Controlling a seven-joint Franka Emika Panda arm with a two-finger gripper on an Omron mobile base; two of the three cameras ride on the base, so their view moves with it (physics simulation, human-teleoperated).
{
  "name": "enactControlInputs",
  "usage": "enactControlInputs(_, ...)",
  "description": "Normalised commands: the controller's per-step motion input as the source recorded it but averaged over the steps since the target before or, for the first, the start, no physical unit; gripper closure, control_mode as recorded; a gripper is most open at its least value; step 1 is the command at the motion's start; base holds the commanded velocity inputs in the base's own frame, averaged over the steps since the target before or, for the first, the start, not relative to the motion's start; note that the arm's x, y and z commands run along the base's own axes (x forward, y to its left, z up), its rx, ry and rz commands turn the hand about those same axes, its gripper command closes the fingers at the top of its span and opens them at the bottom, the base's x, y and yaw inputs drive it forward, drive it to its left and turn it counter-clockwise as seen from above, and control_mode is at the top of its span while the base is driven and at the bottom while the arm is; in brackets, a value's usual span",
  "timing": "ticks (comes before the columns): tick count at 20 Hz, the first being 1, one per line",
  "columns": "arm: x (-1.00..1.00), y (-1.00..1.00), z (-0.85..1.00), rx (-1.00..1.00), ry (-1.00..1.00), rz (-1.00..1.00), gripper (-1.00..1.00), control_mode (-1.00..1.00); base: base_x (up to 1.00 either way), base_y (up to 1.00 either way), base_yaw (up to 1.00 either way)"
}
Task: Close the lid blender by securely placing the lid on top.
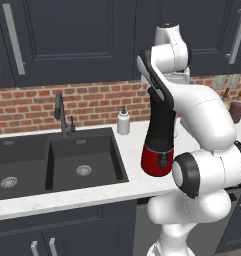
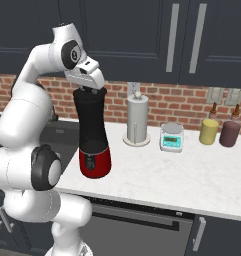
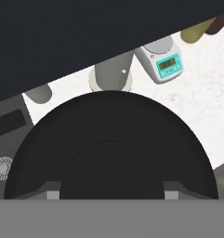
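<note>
Your end effector [image 2: 90, 90] is sitting right at the top of the blender [image 2: 93, 135], pointing straight down over the jar mouth. In the hand view the lid [image 3: 111, 153] is filling the lower half as a big round black disc with a raised centre, and the fingertips [image 3: 52, 194] are showing just at its lower edge on either side. The jaws are standing wide apart, gripping the lid at the jar rim. From the base views you can't tell whether the lid is fully seated or hanging a hair above the rim; the hand is covering that joint.

The blender is standing upright on the white marble surface [image 2: 192, 175], near its front edge, red base [image 1: 157, 160] down, just to the right of the dark double sink [image 1: 52, 162]. The faucet [image 1: 62, 115] and a small white soap bottle [image 1: 123, 121] are sitting behind the sink by the brick wall.

Further right on the surface you're seeing a grey paper towel holder [image 2: 137, 120], a small kitchen scale [image 2: 172, 137] with a teal face, and two bottles, one yellow [image 2: 209, 129] and one dark red [image 2: 230, 131], all well apart from the blender.
</note>
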Motion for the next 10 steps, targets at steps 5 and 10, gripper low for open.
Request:
enactControlInputs(5, 0.0, -0.01, 0.01, 0.0, 0.0, 0.0, -1.0, -1.0, 0.0, 0.0, 0.0)
enactControlInputs(10, 0.0, 0.0, 0.09, 0.02, -0.01, 0.0, -1.0, -1.0, 0.0, 0.0, 0.0)
